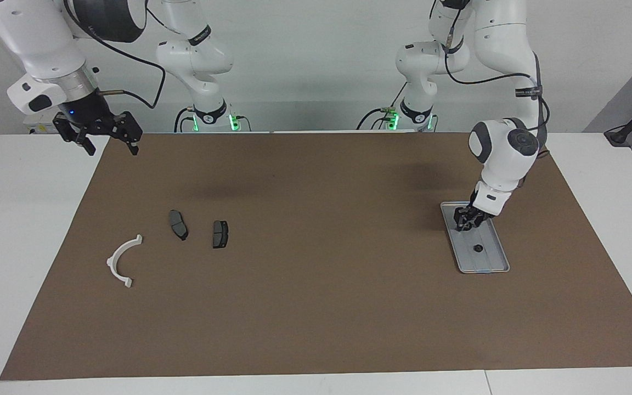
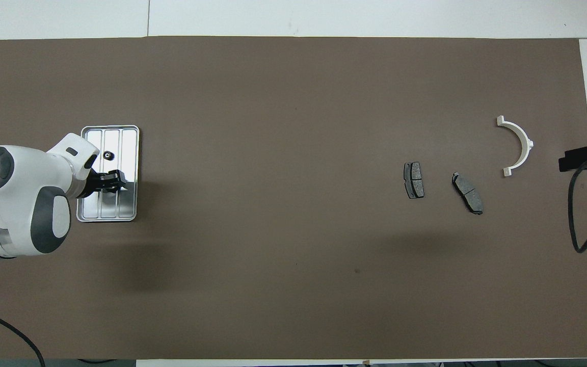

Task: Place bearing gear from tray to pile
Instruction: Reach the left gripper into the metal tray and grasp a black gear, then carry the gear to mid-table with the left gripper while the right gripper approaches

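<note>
The left gripper (image 1: 466, 224) is down inside the tray (image 1: 500, 258), at the end nearer the robots, where one bearing gear lay. Its jaws sit around that spot, but whether they grip the gear cannot be told. A second small dark gear (image 1: 478, 248) lies farther along the tray floor, untouched. The pile, a white half-ring bracket (image 1: 121, 261) and two brake pads (image 1: 178, 224), waits toward the right arm's end of the table (image 1: 316, 307), so a long carry probably follows. The right gripper (image 1: 105, 134) waits raised over the brown mat's right edge, jaws open.
</note>
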`<state>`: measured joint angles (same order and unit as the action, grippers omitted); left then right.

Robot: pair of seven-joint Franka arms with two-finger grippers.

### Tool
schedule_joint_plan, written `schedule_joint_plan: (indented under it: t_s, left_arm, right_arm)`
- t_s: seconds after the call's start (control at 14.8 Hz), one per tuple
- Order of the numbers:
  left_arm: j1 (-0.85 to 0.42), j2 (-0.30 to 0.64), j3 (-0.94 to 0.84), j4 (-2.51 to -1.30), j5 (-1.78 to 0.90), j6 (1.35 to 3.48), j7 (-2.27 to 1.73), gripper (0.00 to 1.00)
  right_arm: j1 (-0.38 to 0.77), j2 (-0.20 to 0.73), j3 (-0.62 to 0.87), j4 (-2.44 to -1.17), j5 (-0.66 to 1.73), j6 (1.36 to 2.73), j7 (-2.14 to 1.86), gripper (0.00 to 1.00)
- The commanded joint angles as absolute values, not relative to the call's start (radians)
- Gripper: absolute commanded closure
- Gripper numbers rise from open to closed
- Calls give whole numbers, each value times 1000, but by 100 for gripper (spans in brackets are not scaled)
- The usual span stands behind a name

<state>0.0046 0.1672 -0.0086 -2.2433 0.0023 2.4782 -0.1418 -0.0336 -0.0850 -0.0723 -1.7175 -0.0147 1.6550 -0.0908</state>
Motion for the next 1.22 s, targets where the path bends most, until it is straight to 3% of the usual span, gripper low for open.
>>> schedule_joint_plan:
  t_s: [0.0,0.2,0.27,0.41,0.68,1.15]
  left_arm:
    - [-6,173,-2,-2238,-6,2484,-150,78]
    - [-8,172,-2,-2240,-6,2471,-152,98]
    - [-6,172,-2,-2238,-6,2467,-153,100]
    - [-11,175,-5,-2168,-9,2406,-182,100]
    - [-118,234,-5,-1871,-12,2124,-391,100]
    - [-403,273,-5,-1769,-37,2167,-868,100]
  right_arm:
    - [-49,-103,-69,-1740,2,1664,-124,0]
    - [-51,-103,-69,-1740,2,1664,-124,0]
    - [-51,-101,-69,-1740,2,1664,-124,0]
    - [-51,-101,-69,-1738,2,1664,-124,0]
    - [-51,-100,-69,-1738,2,1675,-123,0]
    - [-41,-71,-68,-1733,2,1713,-112,1]
